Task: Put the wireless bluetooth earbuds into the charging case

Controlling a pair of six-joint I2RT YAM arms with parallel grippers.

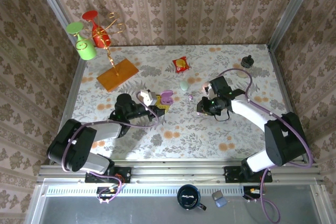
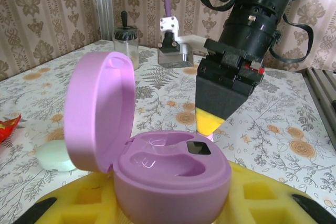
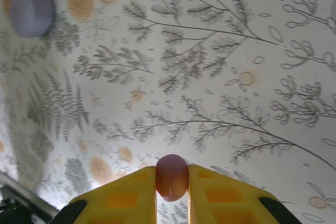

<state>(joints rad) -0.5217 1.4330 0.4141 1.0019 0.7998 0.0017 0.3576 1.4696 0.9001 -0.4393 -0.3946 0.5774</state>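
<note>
I see left end effector (image 2: 173, 209) clamped on open purple charging case (image 2: 168, 170), lid upright; right end effector (image 3: 172, 184) pinching pinkish earbud (image 3: 171, 174), pointing down near case; red packet (image 1: 180, 64) print unreadable

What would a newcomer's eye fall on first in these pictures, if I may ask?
First, the purple charging case near the table's middle: lid up, wells seemingly empty, held by the left fingers. Just beyond it, the right fingers pinch a pinkish earbud. At the far left corner, a gold rack hangs a red glass and a green glass.
</note>
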